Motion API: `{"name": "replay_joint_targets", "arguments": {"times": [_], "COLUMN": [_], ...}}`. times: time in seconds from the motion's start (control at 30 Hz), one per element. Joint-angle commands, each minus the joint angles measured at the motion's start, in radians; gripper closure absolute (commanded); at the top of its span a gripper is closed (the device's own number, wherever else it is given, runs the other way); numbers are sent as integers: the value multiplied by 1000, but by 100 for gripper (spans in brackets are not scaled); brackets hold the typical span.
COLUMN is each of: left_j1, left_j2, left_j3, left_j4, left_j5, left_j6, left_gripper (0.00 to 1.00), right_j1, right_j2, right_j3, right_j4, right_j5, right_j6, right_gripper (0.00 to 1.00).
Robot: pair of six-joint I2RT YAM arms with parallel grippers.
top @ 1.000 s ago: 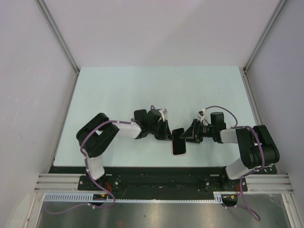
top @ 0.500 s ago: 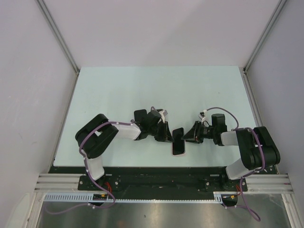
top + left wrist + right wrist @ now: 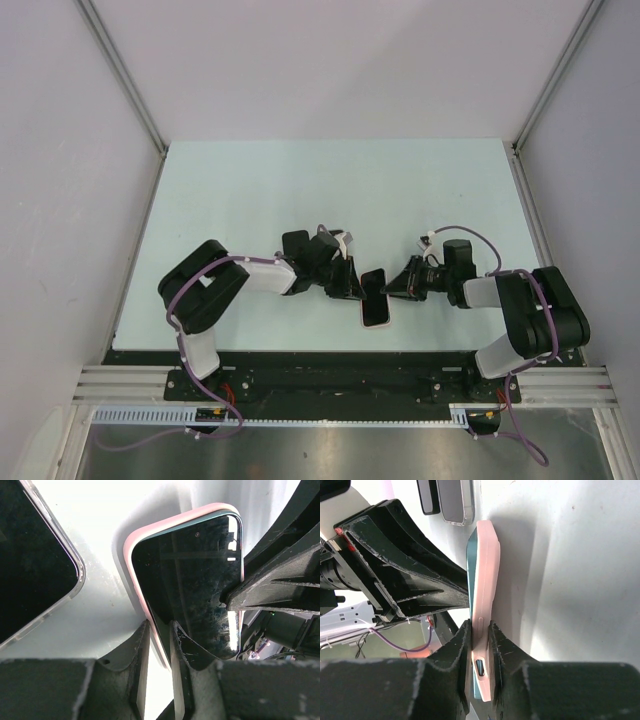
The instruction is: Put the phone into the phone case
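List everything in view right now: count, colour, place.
phone: 1, dark screen with teal edge, sitting in the pink case, held on edge between both grippers
phone case: 1, pink, around the phone's back and rim; cannot tell if fully seated
second device: 1, dark face with clear rim, lying flat on the table beside the held phone
table: 1, pale green, under everything
enclosure walls: pale grey, at the left, right and back
left gripper: 1, black, shut on one edge of the cased phone
right gripper: 1, black, shut on the opposite edge
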Motion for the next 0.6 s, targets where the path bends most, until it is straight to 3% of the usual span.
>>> {"name": "replay_joint_targets", "arguments": {"times": [0.0,0.13,0.27,0.4,0.43,0.57], "left_j1": [-44,-47,-49,-49,-49,-47], "left_j2": [22,27,24,18,18,-25], "left_j3": [3,-9,-8,-8,-4,2], "left_j4": [0,26,24,18,15,-16], "left_j5": [17,20,17,15,15,21], "left_j6": [-10,-28,-28,-22,-22,-7], "left_gripper": [74,75,74,74,74,71], "right_j1": [70,76,79,78,78,64], "right_j2": [15,27,43,63,64,35], "right_j3": [-8,-10,-8,-8,-8,-7], "right_j4": [116,141,151,133,133,119], "right_j5": [-81,-104,-127,-120,-118,-113], "right_j6": [69,93,98,75,70,58], "right_gripper": [82,81,69,68,70,97]}}
